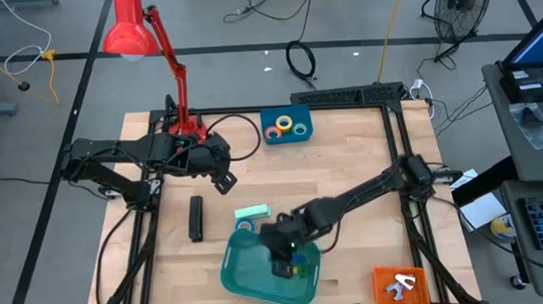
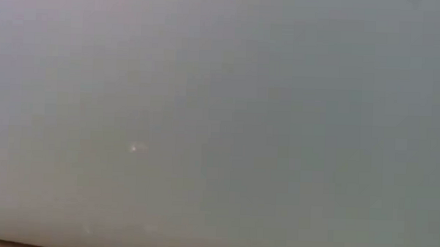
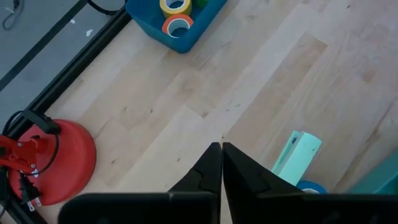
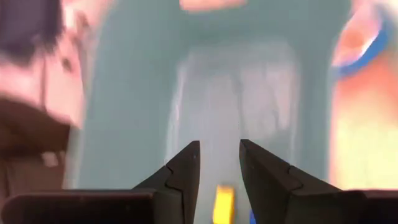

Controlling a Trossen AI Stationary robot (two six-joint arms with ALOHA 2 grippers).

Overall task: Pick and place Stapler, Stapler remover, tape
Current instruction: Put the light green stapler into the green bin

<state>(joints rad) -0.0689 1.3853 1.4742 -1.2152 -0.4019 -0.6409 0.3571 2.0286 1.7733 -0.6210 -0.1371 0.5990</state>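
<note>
The black stapler [image 1: 195, 217] lies flat on the wooden table, left of centre. A blue tape roll [image 1: 245, 226] lies beside a mint-green block [image 1: 252, 212], at the far rim of a teal tray [image 1: 243, 270]. More tape rolls, among them yellow [image 3: 175, 6] and orange [image 3: 177, 25], sit in a blue bin [image 1: 300, 132] at the back. My right gripper [image 1: 285, 266] hangs open over the teal tray, a small yellow thing [image 4: 224, 202] lying below its fingers. My left gripper [image 1: 225, 182] is shut and empty above the table. I cannot make out the stapler remover.
A red desk lamp [image 1: 176, 78] stands at the back left, its base [image 3: 59, 158] near my left arm. An orange tray [image 1: 399, 285] with a metal piece sits at the near right corner. The low view shows only a blank pale surface. Bare wood lies between bin and tray.
</note>
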